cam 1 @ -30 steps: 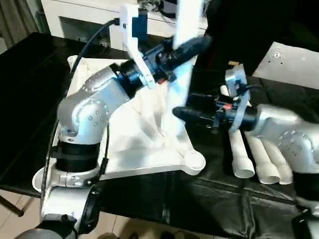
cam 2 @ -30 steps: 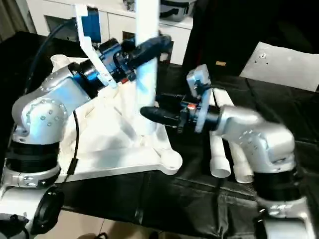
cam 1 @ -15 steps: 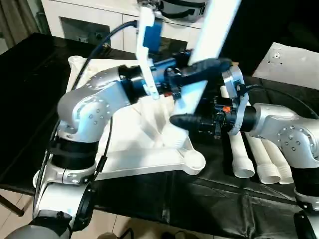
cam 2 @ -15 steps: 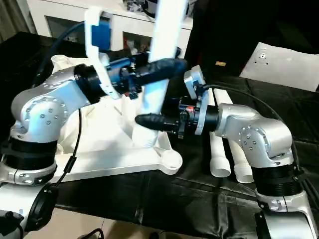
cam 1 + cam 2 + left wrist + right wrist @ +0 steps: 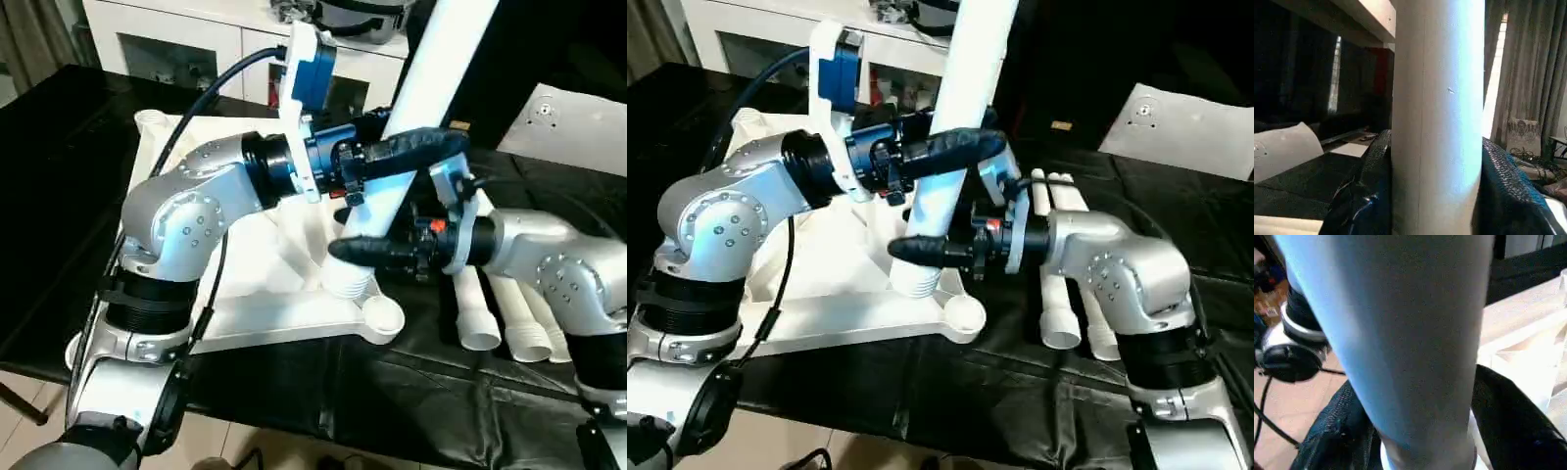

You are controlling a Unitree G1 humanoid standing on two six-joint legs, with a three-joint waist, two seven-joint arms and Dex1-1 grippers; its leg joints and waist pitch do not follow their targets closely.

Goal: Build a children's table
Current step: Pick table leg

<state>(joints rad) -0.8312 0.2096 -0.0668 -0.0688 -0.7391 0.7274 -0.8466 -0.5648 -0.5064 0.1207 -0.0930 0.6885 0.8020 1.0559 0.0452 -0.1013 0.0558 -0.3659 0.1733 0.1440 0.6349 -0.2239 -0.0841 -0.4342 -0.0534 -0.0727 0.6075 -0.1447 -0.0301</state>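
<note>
Leg (image 5: pixel 421 108) tilted further; tabletop (image 5: pixel 245 294) on black table (image 5: pixel 470 392).

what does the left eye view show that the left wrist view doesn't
Left eye view: the tabletop lying underside up, its near corner socket, the spare legs on the black table at the robot's right, and the right gripper clamped low on the leg, whose wide bottom end sits just beside that socket.

Left wrist view: a close look at both fingers pressed against the leg's sides, with curtains behind.

Both: the tilted white leg held in the left gripper.
</note>
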